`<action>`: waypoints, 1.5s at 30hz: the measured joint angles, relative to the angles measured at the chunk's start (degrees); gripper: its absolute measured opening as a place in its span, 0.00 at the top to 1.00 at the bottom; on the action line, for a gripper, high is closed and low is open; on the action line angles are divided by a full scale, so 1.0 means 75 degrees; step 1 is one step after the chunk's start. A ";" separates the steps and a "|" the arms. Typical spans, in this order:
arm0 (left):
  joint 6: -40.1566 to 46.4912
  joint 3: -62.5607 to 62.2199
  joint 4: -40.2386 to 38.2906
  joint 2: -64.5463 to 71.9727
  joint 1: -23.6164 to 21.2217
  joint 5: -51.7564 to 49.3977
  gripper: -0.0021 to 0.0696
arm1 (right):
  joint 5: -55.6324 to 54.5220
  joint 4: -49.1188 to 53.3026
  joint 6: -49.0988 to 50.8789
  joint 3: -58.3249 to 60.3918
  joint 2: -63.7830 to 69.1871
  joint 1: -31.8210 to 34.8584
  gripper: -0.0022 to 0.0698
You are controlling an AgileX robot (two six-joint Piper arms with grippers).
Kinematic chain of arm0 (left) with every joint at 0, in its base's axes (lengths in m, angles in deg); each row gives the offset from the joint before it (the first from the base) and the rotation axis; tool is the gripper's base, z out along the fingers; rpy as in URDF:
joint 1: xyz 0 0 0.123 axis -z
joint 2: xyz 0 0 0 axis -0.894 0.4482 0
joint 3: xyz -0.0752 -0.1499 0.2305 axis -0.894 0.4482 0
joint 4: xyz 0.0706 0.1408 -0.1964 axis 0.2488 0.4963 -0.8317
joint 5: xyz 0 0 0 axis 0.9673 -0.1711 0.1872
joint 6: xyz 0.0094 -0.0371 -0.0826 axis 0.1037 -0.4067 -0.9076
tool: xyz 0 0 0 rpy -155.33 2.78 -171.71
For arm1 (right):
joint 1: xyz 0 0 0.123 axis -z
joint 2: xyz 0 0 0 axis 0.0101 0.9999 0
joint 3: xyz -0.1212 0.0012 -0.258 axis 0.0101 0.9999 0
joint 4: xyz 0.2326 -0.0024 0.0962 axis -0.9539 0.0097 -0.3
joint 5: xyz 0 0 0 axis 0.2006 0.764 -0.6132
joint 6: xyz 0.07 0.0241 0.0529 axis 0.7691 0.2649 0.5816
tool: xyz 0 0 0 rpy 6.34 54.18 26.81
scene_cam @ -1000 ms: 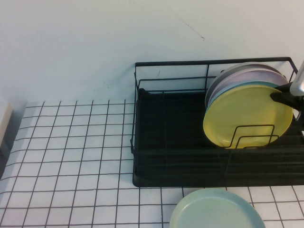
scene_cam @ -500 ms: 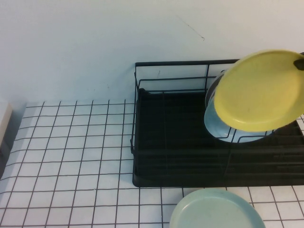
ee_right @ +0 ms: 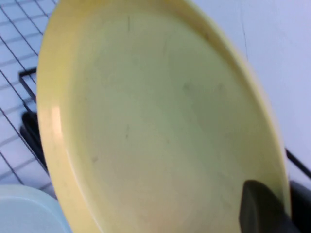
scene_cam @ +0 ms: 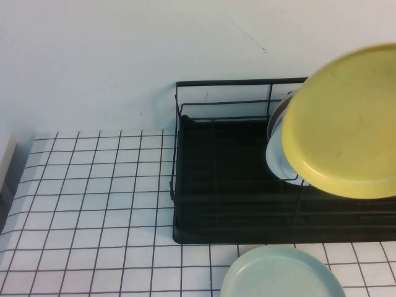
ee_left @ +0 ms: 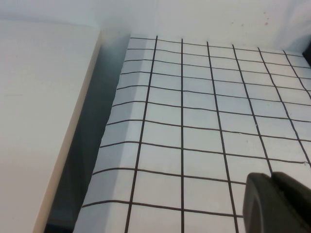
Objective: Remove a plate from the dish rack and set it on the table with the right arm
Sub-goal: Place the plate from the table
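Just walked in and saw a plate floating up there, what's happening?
The right pincer grips the yellow plate at its rim and holds it tilted in the air above the dish rack, where other plates stand. A green plate lies on the table in front. The left pincer hangs idle over the far left of the table.

Even, soft light; plate blurred, faint sheen on rim; dark shadow along table edge.
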 joint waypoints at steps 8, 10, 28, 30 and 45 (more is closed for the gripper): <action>0.0000 0.0000 0.0000 0.0000 0.0000 0.0000 0.98 | 0.1629 0.0005 0.3217 0.0211 -0.0520 0.0000 0.89; 0.0000 0.0000 0.0000 0.0000 0.0000 0.0000 0.98 | 0.1858 0.0005 0.3577 0.0589 -0.0520 0.0000 0.89; 0.0000 0.0000 0.0000 0.0000 0.0000 0.0000 0.98 | 0.0521 -0.1645 0.2650 0.4896 -0.0043 0.0000 0.89; 0.0000 0.0000 0.0000 0.0000 0.0000 0.0000 0.98 | 0.0341 -0.1852 0.2312 0.4951 0.0147 0.0000 0.89; 0.0000 0.0000 0.0000 0.0000 0.0000 0.0000 0.98 | -0.0055 -0.3404 -0.0882 0.4951 0.2931 0.0000 0.89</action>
